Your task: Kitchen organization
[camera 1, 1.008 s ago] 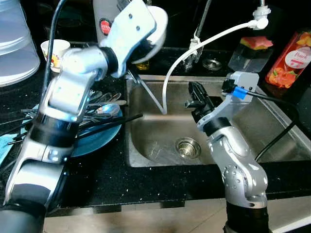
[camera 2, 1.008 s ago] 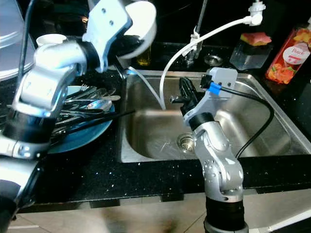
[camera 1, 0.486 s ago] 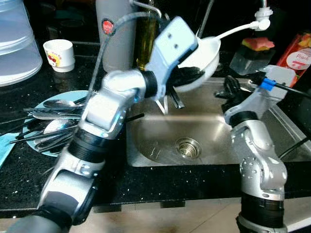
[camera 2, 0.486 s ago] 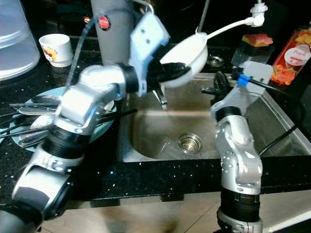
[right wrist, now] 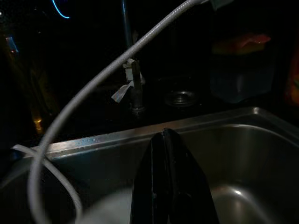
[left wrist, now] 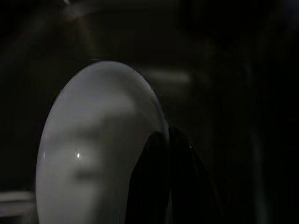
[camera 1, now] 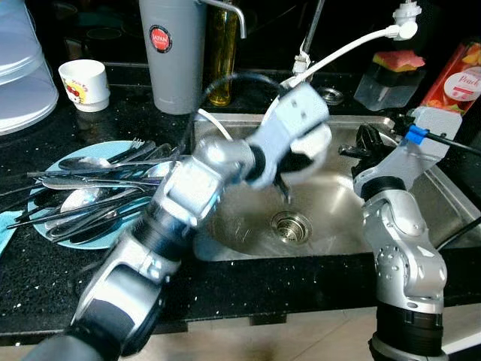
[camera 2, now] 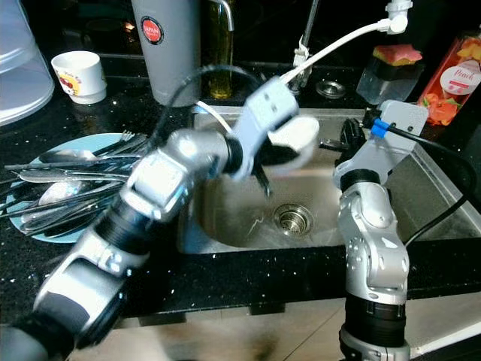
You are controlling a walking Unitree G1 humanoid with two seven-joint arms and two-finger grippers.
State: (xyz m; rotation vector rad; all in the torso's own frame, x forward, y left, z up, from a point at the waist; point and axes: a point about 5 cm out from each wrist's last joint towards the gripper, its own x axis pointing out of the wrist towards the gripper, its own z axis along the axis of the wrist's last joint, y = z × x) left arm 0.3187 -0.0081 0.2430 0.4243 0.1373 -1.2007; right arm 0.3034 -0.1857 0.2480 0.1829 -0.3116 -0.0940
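Left gripper [camera 2: 264, 167] is pinching the white bowl [camera 2: 294, 139] by its rim over the sink [camera 1: 421, 197], while the right gripper [camera 1: 366, 140], fingers pressed together empty, is hanging at the bowl's 3 o'clock.

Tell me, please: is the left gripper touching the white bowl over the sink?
Touching. In the left wrist view the black fingers of the left gripper close on the rim of the white bowl, with no gap between.

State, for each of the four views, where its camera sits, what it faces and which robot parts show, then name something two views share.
Left and right eye views: head, looking down at the sink; both arms show.
Left wrist view: left wrist, along shut fingers at the white bowl.
Right wrist view: right wrist, along the shut right gripper toward the faucet base.
Shared: the bowl.
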